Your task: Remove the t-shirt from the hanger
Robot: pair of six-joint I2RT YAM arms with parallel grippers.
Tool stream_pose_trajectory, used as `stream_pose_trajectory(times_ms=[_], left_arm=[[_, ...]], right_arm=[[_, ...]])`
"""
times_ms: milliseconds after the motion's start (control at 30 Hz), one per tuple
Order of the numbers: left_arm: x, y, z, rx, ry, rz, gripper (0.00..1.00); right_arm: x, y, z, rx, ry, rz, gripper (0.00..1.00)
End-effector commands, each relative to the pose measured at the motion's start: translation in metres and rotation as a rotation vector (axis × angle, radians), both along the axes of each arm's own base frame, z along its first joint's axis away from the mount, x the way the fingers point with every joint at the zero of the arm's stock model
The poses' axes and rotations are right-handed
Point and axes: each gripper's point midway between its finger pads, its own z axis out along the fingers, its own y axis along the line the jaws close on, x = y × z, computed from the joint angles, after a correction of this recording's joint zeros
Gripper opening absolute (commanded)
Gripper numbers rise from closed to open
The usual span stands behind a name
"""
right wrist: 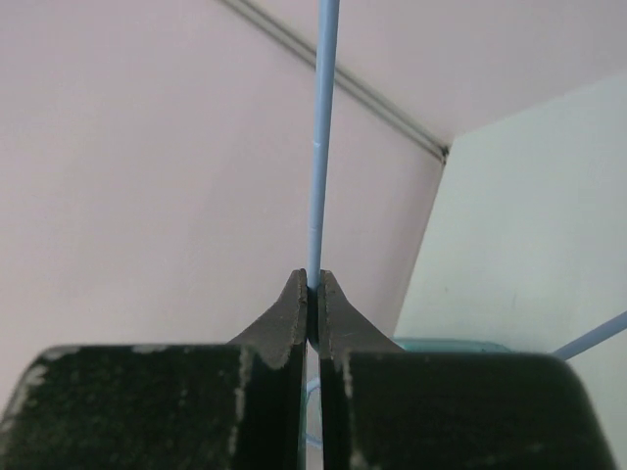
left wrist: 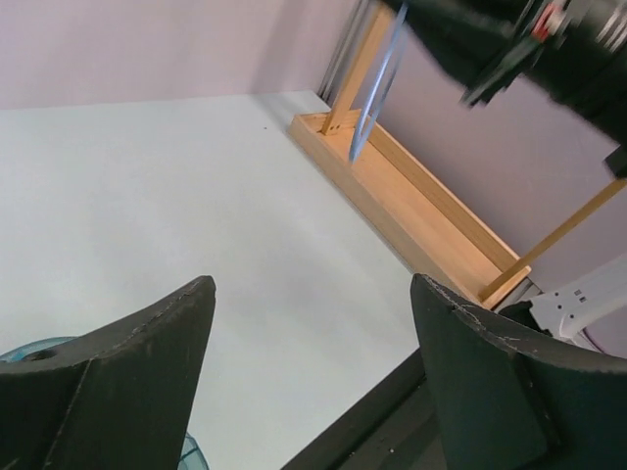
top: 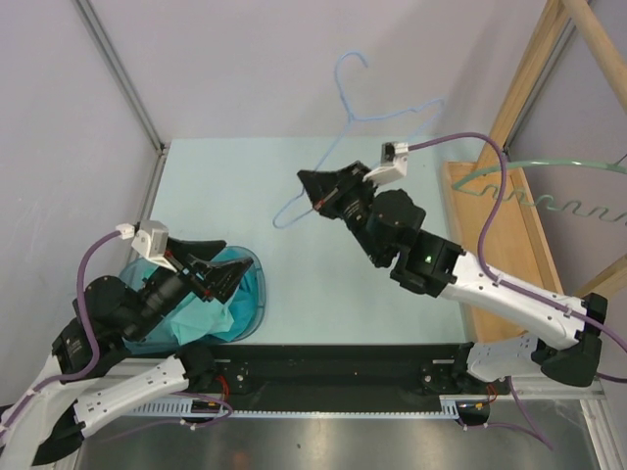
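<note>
Left arm folded low, left gripper spread wide directly over a round translucent blue tub holding the crumpled teal t-shirt; right arm stretched forward-left, right gripper pinched tight on a thin light-blue wire hanger rising beyond its fingertips.

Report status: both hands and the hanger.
Right hand shut on bare hanger, held aloft. Left hand open, over t-shirt in blue tub. T-shirt off hanger. Nothing blocking.

pale lavender walls, wooden rack right.
</note>
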Motion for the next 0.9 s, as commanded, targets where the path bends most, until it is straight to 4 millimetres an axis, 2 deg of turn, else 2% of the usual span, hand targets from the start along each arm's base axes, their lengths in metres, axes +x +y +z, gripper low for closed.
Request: stream_pose_trajectory(times_ms=[0, 33, 133, 167, 367, 600, 667, 767, 867], left_arm=[[0.002, 0.002, -0.018, 0.013, 0.046, 0.02, 0.86], [0.002, 0.001, -0.019, 0.015, 0.051, 0.017, 0.86], [0.0, -0.001, -0.019, 0.013, 0.056, 0.002, 0.86], [-0.001, -0.001, -0.018, 0.005, 0.058, -0.002, 0.86], [-0.005, -0.001, -0.018, -0.012, 0.062, -0.019, 0.85], [-0.009, -0.002, -0.014, -0.018, 0.062, -0.039, 0.85], [-0.011, -0.001, -0.013, -0.022, 0.064, -0.041, 0.85], [-0.012, 0.0, -0.013, -0.032, 0.067, -0.043, 0.85], [-0.014, 0.0, -0.012, -0.037, 0.069, -0.051, 0.85]], right_arm=[[0.019, -0.046, 0.059, 0.154, -0.013, -0.146, 0.0], [0.023, -0.055, 0.07, 0.176, -0.02, -0.173, 0.0], [0.038, -0.069, 0.075, 0.193, 0.005, -0.246, 0.0], [0.04, -0.075, 0.085, 0.227, 0.004, -0.259, 0.0], [0.065, -0.105, 0.096, 0.352, 0.055, -0.378, 0.0], [0.084, -0.147, 0.124, 0.46, 0.006, -0.559, 0.0], [0.087, -0.155, 0.13, 0.477, -0.007, -0.59, 0.0], [0.086, -0.175, 0.15, 0.517, -0.051, -0.664, 0.0], [0.088, -0.197, 0.156, 0.538, -0.064, -0.733, 0.0]])
